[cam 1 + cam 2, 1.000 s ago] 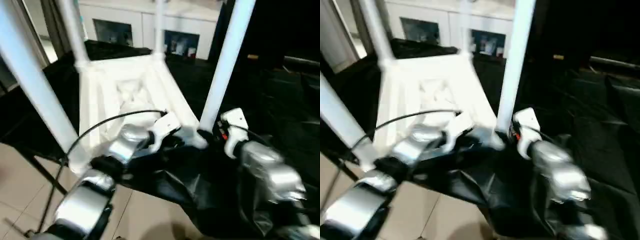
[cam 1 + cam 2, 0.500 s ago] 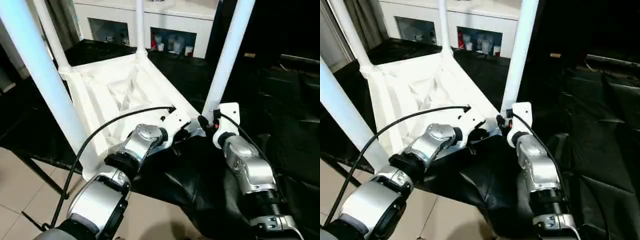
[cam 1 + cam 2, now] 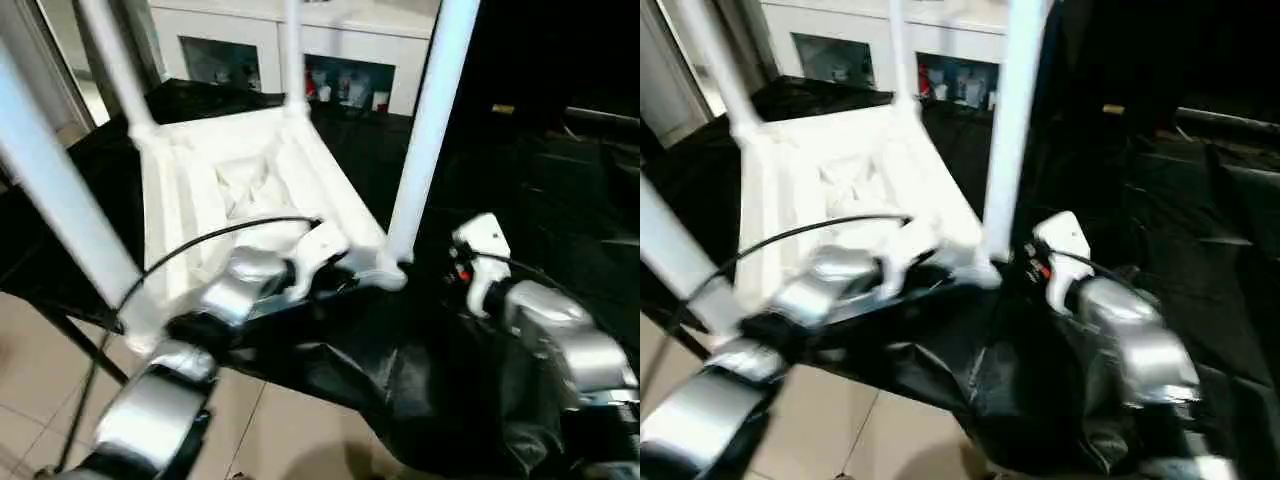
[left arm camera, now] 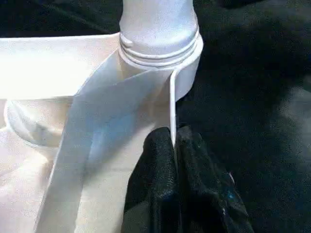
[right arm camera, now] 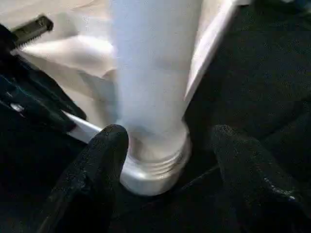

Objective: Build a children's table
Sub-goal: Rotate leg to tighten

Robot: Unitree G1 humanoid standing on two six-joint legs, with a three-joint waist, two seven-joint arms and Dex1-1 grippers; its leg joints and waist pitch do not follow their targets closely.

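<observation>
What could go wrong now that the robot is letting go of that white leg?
1. The right tool stands open around the near leg; if that leg is not fully seated in its corner socket, it might lean or pop out.
2. The left tool pinches only the tabletop's thin rim, so the upside-down tabletop could slip or tip on the black cloth.

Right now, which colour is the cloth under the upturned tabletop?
Black. The cloth under the white tabletop shows best in the left eye view.
</observation>
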